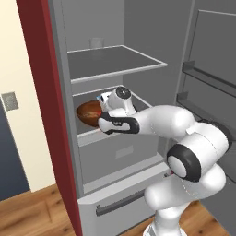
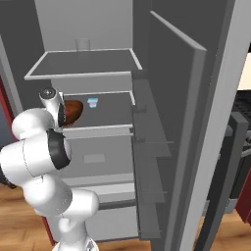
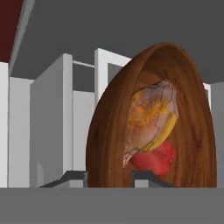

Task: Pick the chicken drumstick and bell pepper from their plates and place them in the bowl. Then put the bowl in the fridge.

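Gripper (image 3: pixel 109 175) jaws pinch the bowl (image 3: pixel 153 122) rim between them. Inside lie the chicken drumstick (image 3: pixel 148 118) and bell pepper (image 3: pixel 155 159), over the fridge (image 1: pixel 115 62) shelf.

The fridge (image 1: pixel 115 152) stands open, and its middle shelf (image 2: pixel 115 105) is the landmark here. On that shelf, toward its back, sits a small pale blue-and-white item (image 2: pixel 92 102), too small to identify. Whether the bowl (image 1: pixel 89 113) at that shelf's front left edge rests on it cannot be told. One level above the middle shelf, the upper shelf (image 1: pixel 115 62) carries a pale cup-like container (image 1: pixel 96 43) near its rear wall.
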